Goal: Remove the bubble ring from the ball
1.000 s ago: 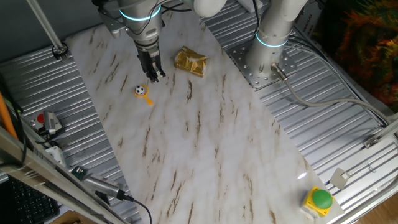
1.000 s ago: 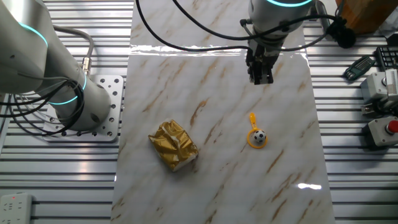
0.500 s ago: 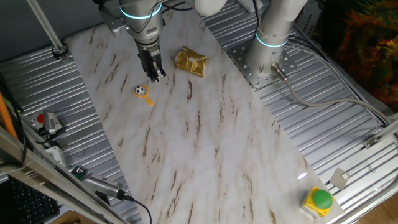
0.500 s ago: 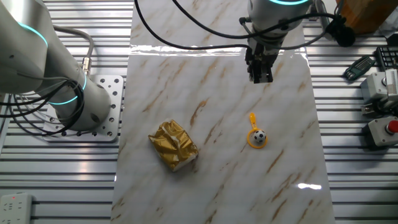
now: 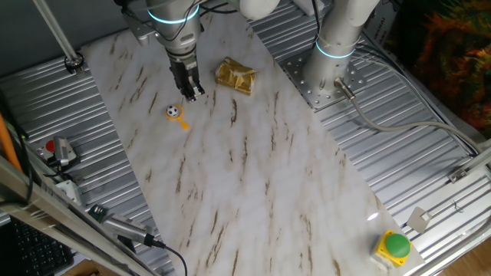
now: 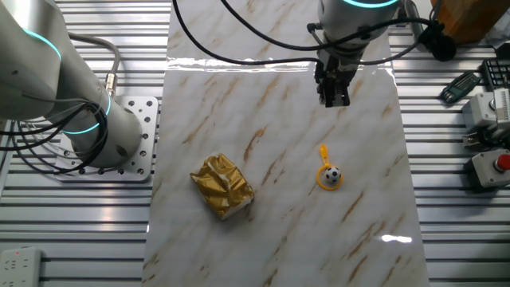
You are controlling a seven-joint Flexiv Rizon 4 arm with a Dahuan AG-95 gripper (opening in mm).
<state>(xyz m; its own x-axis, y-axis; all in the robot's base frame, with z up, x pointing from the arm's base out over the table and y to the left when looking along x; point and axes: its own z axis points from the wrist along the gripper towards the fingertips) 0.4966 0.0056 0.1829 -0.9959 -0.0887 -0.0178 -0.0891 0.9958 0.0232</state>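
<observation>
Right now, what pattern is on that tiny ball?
Black-and-white football patches on the ball, clearest in the view showing the robot base at left.

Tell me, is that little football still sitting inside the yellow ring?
Yes: the ball sits inside the bubble ring, flat on the table.

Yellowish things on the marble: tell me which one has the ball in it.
The bubble ring: its thin orange hoop sits around the ball. The gold packet is a crumpled foil lump lying apart, holding nothing visible.

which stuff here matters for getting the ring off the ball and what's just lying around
Job: bubble ring, ball sitting in its hoop, gripper above the table, apart from both.

Lying about: gold packet, green button.
</observation>
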